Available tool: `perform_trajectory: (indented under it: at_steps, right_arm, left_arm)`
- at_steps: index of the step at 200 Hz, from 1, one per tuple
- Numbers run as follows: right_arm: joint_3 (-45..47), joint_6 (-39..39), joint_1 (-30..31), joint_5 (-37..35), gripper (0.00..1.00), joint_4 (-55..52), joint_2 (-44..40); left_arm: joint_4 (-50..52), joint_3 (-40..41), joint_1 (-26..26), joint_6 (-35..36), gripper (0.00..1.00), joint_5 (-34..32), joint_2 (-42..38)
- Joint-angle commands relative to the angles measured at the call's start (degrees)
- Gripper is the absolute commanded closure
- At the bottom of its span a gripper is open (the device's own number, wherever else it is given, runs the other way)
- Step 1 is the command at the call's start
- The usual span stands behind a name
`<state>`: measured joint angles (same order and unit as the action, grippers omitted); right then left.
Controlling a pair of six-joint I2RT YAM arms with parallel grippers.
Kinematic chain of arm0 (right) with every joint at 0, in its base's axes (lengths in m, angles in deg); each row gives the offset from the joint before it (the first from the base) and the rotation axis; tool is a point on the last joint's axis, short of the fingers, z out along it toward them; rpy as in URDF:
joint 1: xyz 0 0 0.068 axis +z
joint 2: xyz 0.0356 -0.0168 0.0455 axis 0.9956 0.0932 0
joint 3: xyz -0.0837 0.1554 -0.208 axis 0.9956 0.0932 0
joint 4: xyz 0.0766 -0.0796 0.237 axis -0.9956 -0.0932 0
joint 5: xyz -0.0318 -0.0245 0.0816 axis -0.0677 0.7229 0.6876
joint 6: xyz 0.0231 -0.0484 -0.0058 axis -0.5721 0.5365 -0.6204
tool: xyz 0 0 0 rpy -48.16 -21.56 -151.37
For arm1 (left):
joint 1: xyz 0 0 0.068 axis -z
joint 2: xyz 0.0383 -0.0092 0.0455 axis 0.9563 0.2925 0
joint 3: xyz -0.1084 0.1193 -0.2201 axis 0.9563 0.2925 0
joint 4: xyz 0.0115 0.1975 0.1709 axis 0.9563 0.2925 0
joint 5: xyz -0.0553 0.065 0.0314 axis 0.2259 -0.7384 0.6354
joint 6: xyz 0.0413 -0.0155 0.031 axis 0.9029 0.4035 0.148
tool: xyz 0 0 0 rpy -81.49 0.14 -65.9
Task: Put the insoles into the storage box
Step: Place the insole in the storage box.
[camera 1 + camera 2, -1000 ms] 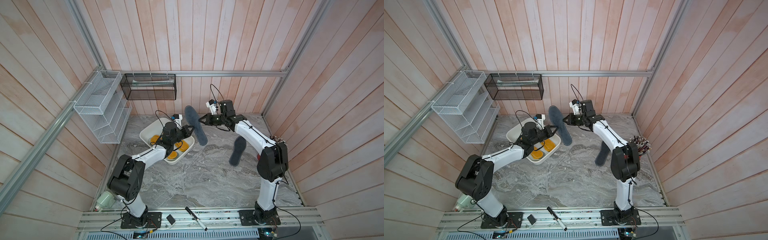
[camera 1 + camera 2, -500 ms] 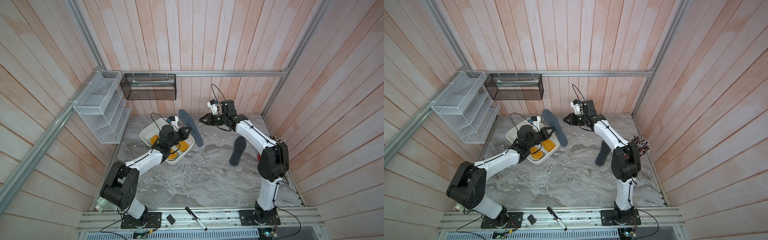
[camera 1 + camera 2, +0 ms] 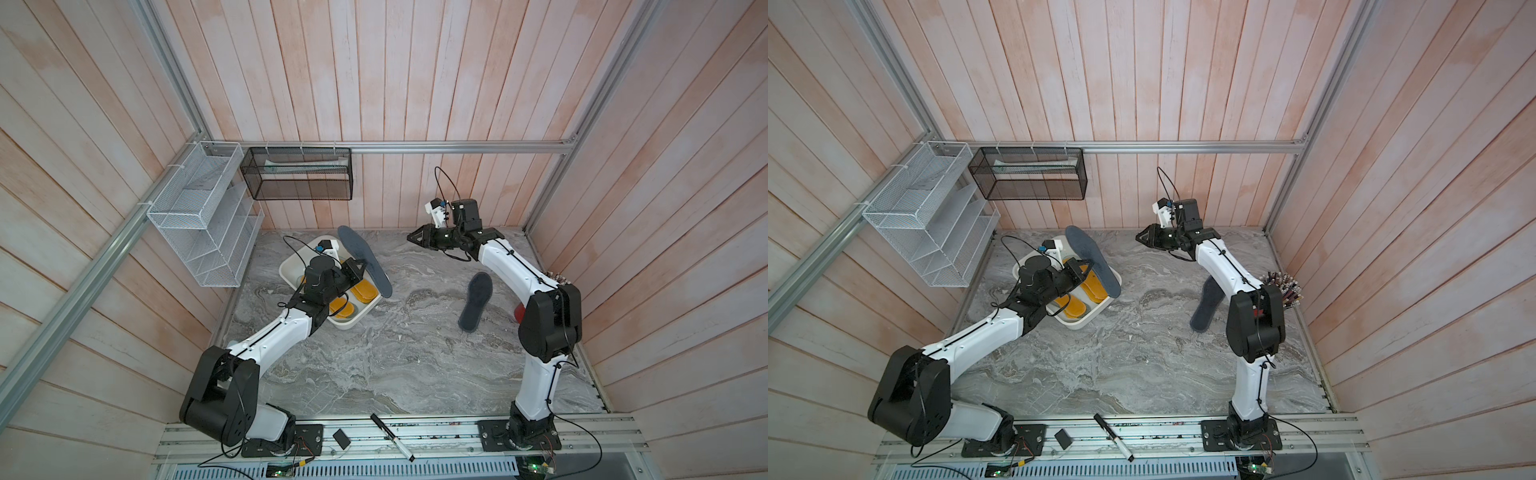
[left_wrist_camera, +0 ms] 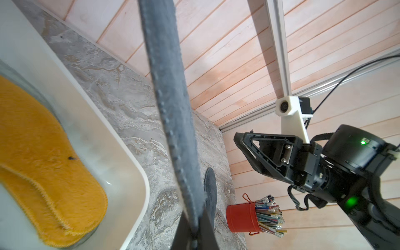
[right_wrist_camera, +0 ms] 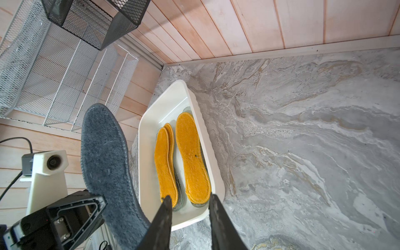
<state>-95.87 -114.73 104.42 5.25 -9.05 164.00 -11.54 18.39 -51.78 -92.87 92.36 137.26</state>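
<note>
Withdrawn right pincer [image 5: 190,198] gapes; left pincer [image 3: 362,266] clamps grey insole [image 3: 353,246], partly hiding storage box [image 3: 286,266]

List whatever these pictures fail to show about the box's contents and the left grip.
Count in the storage box: orange insoles overlap, pale ones peek out beneath; in both top views the left arm covers part.
Where the left gripper pinches the grey insole: cut off by the left wrist view's edge, too small in the top views.
Contents of the black basket: veiled by mesh in both top views.
</note>
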Motion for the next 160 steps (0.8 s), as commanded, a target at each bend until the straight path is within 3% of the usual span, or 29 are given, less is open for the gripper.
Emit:
perform_trajectory:
  at_steps: [1, 84, 160]
  right_arm:
    - [0.62, -0.26, -0.35, 0.80, 0.69, -0.43, -0.11]
    - [2.32, 0.23, -0.72, 1.29, 0.68, -0.19, -1.24]
    - [3.86, 0.84, -1.64, 1.97, 0.68, -0.42, -2.40]
  left_arm:
    - [3.86, 2.58, -1.67, -2.83, 1.00, -0.67, -2.67]
    - [18.69, 0.33, -8.41, -3.86, 1.00, 1.81, -2.83]
    - [20.13, -2.79, -16.40, -2.20, 1.00, 9.06, 1.75]
